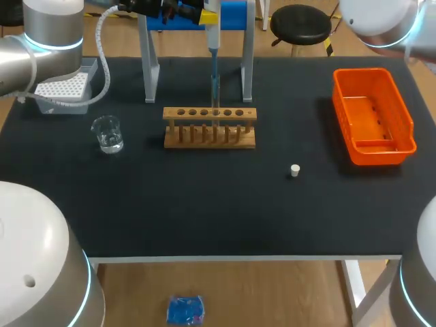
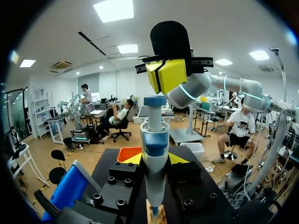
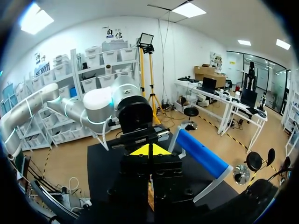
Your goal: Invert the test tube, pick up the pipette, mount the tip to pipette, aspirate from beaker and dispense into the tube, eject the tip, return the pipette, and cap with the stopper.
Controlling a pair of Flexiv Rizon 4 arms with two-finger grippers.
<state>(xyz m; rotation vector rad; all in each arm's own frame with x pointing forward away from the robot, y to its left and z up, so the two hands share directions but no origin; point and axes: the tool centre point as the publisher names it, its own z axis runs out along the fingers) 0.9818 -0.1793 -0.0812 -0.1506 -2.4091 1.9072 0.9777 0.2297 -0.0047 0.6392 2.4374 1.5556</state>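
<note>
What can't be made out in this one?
Rack contents: head view, too small, pipette in front.
Whether the pipette carries a tip: left wrist view, its lower end meets the rim.
Whether the right gripper touches the pipette's top: left wrist view, angle hides any gap; head view cuts it off.
Tip box: head view, partly behind the left arm.

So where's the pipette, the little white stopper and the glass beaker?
pipette (image 2: 154, 156), left wrist view, on its white and blue body.
stopper (image 1: 294, 170), head view, on its top face.
beaker (image 1: 107, 134), head view, on its clear glass wall.
</note>
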